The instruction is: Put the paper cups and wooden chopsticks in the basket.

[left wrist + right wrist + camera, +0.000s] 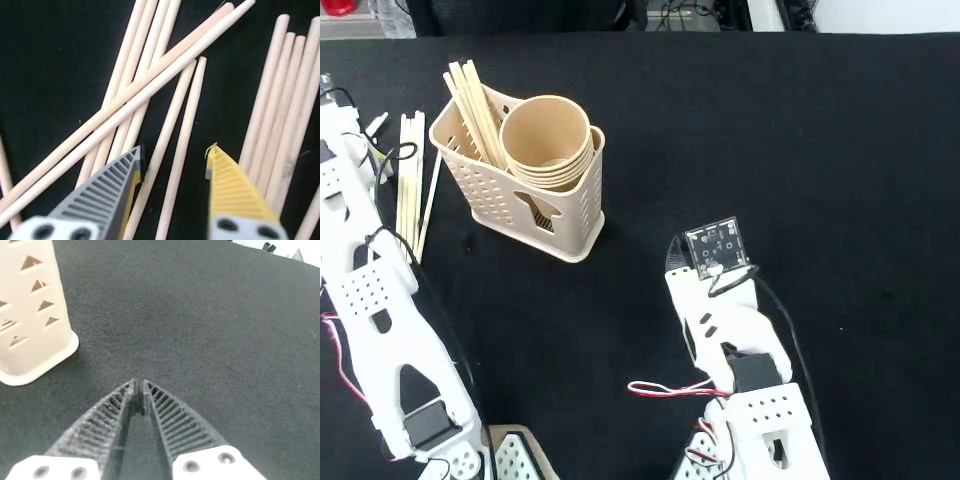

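- The left pincer (175, 149) is held part open close over the loose chopsticks (165, 85) on the desk (50, 75), with nothing gripped. Two sticks are seen running between its jaws. Whether the tips touch the desk cannot be told.
- The right pincer (139, 387) is closed tip to tip on nothing, low over bare desk, with the basket (30, 315) near it to one side.
- Several sticks are crossed and overlapped under the left pincer, so more than one could be caught at a closing. One could also be pinched near its end and swung down by its own weight.
- A round stick could be rolled out of the jaws if they are closed off-centre, and its neighbours could be scattered further over the desk.
- In the high view the basket (520, 190) is already taken up by a stack of paper cups (548, 140) and a leaning bundle of chopsticks (475, 105). Little free room is judged to be left, so a stick brought in flat could be caught on the rim, or the light basket could be tipped.
- The loose chopsticks (412, 180) are laid near the basket, beside the left arm (370, 290).
- The ends of most sticks are cut off in the left wrist view, so the grip point along their length cannot be judged.
- Part of the pile is covered by the left arm in the high view, so the sticks cannot be counted.
- The number of cups in the stack is hard to make out, and the basket's floor is hidden beneath them.
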Robot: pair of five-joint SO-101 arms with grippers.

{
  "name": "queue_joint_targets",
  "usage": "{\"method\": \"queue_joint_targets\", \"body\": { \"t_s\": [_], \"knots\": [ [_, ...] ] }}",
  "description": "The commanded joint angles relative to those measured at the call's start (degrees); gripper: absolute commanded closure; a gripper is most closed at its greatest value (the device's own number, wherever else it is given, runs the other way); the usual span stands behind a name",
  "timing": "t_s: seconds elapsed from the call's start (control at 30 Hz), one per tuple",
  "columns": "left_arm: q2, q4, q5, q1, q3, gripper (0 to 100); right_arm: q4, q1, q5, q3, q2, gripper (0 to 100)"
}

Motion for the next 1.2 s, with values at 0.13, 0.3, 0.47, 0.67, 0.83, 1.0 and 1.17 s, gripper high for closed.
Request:
{"method": "queue_joint_targets", "body": {
  "t_s": [0.13,0.3,0.47,0.67,0.83,1.0,1.17],
  "knots": [
    [2.5,1.8,-0.5,-0.3,-2.2,92,0.0,-0.3,0.4,0.0,-0.6,98.3],
    [1.1,3.3,-1.4,0.0,-2.2,97,0.0,-0.2,0.4,0.0,-0.6,98.3],
    [-2.0,10.4,-2.2,0.4,-2.2,97,0.0,-0.2,0.4,0.0,-0.6,98.3],
    [-8.8,17.4,-1.8,0.6,-2.2,97,0.0,-0.2,0.4,0.0,-0.7,98.3],
    [-13.8,18.5,-1.8,0.3,-2.2,97,0.0,-0.2,0.4,0.0,-0.7,98.3],
    [-20.4,25.7,1.1,1.3,-7.3,97,0.0,-0.2,0.4,0.0,-0.7,98.3],
    [-25.2,26.6,3.4,1.4,-11.9,97,0.0,-0.2,0.4,0.0,-0.6,98.3]
  ]
}}
